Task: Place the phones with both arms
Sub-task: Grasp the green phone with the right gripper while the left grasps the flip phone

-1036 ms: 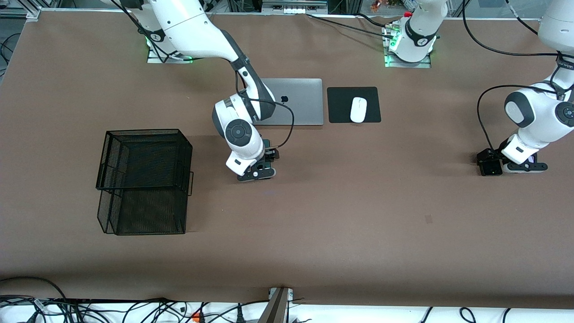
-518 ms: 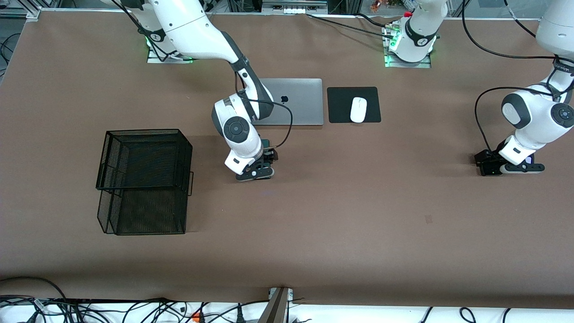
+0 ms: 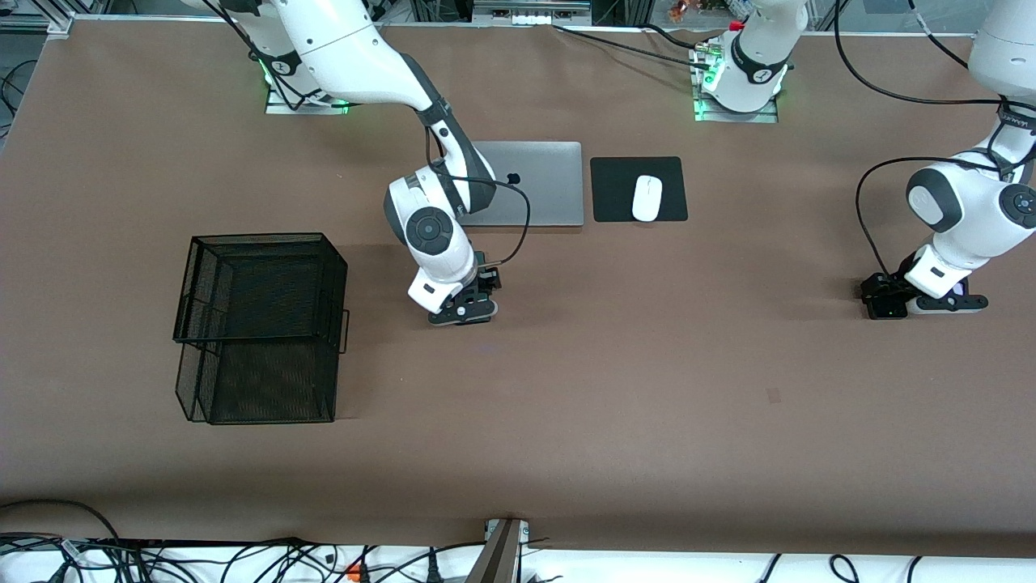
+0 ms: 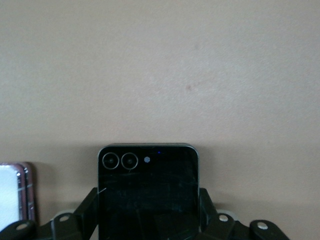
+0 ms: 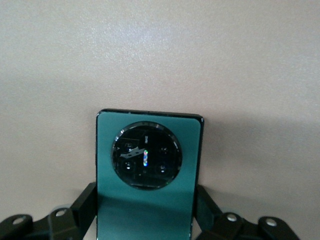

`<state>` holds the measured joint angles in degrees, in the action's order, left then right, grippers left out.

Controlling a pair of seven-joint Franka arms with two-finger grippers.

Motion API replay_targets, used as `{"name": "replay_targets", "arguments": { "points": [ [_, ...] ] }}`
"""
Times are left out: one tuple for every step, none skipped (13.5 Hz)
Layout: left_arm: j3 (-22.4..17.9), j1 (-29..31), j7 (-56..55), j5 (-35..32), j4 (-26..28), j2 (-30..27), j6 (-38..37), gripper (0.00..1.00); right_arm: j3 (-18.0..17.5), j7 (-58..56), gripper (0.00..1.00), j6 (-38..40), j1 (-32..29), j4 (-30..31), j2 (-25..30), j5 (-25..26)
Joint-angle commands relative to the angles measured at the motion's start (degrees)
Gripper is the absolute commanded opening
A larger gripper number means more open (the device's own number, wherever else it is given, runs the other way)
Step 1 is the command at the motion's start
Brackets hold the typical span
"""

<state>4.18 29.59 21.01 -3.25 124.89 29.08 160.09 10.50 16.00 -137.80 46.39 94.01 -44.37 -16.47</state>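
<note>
Two wrist views show what the front view hides: the green phone (image 5: pixel 148 175) with its round camera ring sits between the right gripper (image 5: pixel 145 212) fingers (image 5: pixel 84 205), which press its long edges, low at the table near the laptop (image 3: pixel 538 185). The left gripper (image 4: pixel 148 215) is likewise clamped on the black phone (image 4: pixel 148 192), the lilac phone (image 4: pixel 15 192) lying just beside it
</note>
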Motion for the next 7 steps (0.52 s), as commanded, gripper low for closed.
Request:
{"name": "replay_targets", "arguments": {
  "points": [
    [2.3, -0.8, -1.2, 1.6, -3.7, 1.8, -3.0, 0.03, 0.8, -0.6, 0.17, -0.6, 0.9, 1.2, 2.0, -0.3],
    [2.8, -0.9, -1.8, 1.6, -5.8, 1.8, -5.9, 0.0, 1.5, -0.5, 0.15, -0.6, 1.0, 1.2, 2.7, -0.3],
    [3.7, -0.9, -2.0, 1.6, -8.2, 1.8, -10.0, 0.0, 1.7, -0.4, 0.14, -0.6, 1.0, 1.2, 3.2, -0.3],
    [4.2, -0.9, -2.7, 1.6, -10.7, 1.8, -13.6, 0.0, 2.1, -0.4, 0.11, -0.4, 0.9, 1.1, 3.6, -0.3],
    [5.0, -0.9, -3.8, 1.6, -12.6, 1.8, -16.3, 0.0, 2.6, -0.4, 0.08, 0.7, 0.9, 1.0, 4.0, -0.3],
    [5.7, -1.0, -4.7, 1.6, -14.0, 1.8, -18.1, 0.0, 3.5, -0.4, 0.04, 2.1, 1.0, 0.8, 4.8, -0.3],
    [6.3, -1.5, -5.9, 1.6, -15.1, 1.8, -19.3, 0.0, 4.5, -0.4, 0.0, 4.1, 0.9, 0.7, 6.0, -0.3]
  ]
}}
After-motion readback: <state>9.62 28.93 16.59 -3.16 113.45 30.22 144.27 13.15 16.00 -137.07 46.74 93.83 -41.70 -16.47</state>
